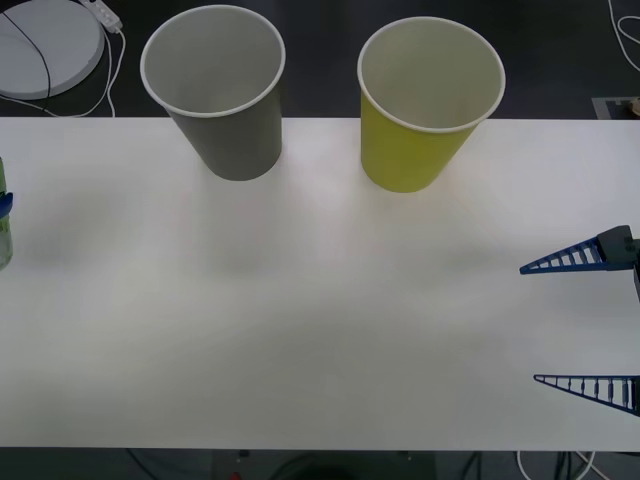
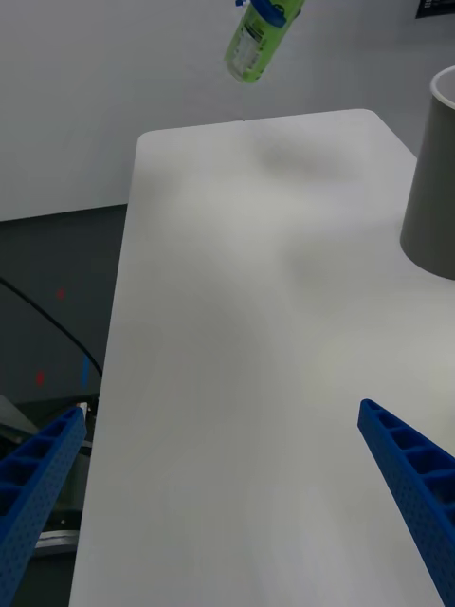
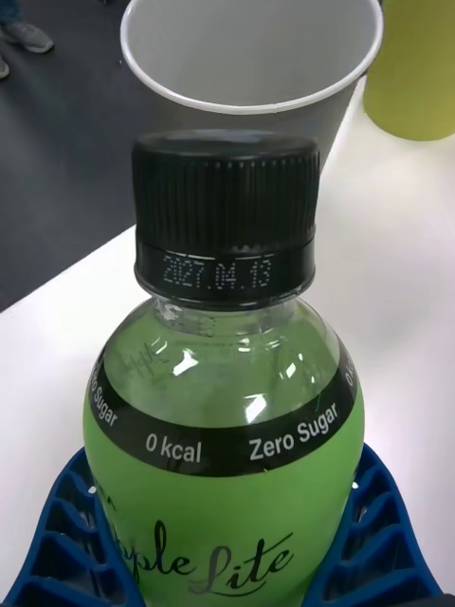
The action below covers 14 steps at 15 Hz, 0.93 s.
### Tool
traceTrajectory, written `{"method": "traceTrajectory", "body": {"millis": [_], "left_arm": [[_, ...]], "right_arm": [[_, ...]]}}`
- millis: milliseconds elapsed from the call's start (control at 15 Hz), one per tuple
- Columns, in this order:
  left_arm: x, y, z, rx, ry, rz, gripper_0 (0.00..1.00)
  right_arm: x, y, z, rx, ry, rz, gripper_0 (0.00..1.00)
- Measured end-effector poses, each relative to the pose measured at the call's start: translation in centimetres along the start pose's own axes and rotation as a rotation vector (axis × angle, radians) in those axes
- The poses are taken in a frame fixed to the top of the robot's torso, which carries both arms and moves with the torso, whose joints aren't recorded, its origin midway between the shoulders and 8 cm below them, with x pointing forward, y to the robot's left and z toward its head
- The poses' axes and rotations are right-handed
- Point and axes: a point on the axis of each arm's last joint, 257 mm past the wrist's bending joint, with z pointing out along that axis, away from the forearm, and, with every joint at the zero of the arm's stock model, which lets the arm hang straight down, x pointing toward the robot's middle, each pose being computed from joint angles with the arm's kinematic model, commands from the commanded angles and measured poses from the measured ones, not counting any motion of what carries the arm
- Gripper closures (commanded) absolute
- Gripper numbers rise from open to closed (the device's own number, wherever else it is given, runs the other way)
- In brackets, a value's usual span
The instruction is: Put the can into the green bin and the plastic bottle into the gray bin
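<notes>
My left gripper is shut on the plastic bottle, a green bottle with a black cap. Its blue fingers hug the bottle's label. In the front view the bottle sits at the table's far left edge. In the right wrist view the bottle hangs tilted above the table's end. The gray bin stands upright at the back left, and the green bin stands to its right. My right gripper is open high over the table's right side, holding nothing. The can is out of view.
The white table spreads wide between the two arms and in front of both cups. On the dark floor behind its back left corner lie a round white disc and a cable.
</notes>
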Motion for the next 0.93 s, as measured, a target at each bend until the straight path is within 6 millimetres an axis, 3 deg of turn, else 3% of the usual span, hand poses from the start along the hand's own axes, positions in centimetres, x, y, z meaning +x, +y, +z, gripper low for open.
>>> {"method": "traceTrajectory", "body": {"millis": [400,600,933], "left_arm": [[-3.0,2.6,-0.2,0.042,0.021,0.029,1.00],[-5.7,3.1,-0.2,0.045,-0.031,0.028,1.00],[-8.3,2.8,0.6,0.065,-0.061,-0.008,1.00]], "right_arm": [[0.0,0.0,0.0,0.000,0.000,0.000,0.00],[0.0,0.0,0.0,0.000,0.000,0.000,0.00],[0.0,0.0,0.0,0.000,0.000,0.000,0.00]]}}
